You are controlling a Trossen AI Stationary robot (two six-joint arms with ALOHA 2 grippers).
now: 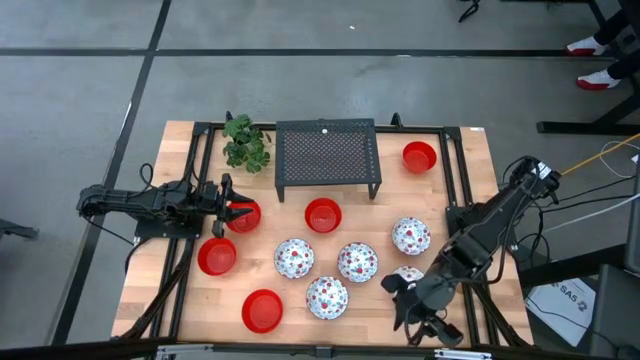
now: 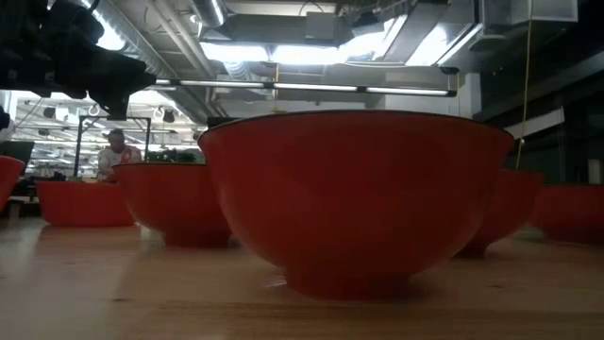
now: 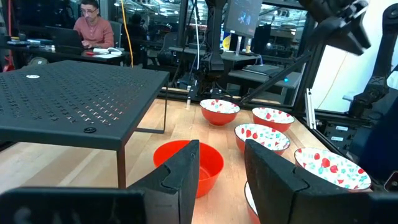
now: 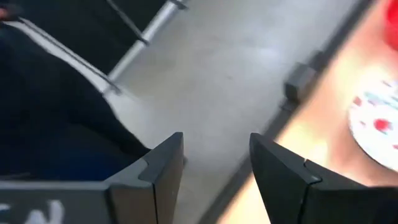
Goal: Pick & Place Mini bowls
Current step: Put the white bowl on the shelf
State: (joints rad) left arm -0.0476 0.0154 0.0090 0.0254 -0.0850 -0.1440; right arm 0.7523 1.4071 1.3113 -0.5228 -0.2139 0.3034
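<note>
Five glossy red bowls and five white red-speckled bowls stand on their bases on the wooden table. My left gripper (image 1: 232,211) (image 3: 221,168) is open and level, above the left rim of a red bowl (image 1: 247,217); contact does not show. Beyond its fingers stand another red bowl (image 3: 208,167) (image 1: 323,214) and speckled bowls (image 3: 264,135). My right gripper (image 1: 402,303) (image 4: 214,162) is open at the table's near right edge, beside a speckled bowl (image 1: 408,275) (image 4: 376,121), touching nothing. The low view is filled by a red bowl (image 2: 354,198).
A black perforated rack (image 1: 328,157) (image 3: 74,99) stands at the far middle, with a green plant (image 1: 245,142) to its left and a lone red bowl (image 1: 420,156) to its right. Black frame rails (image 1: 463,180) run along both table sides. A person (image 3: 94,28) sits beyond the table.
</note>
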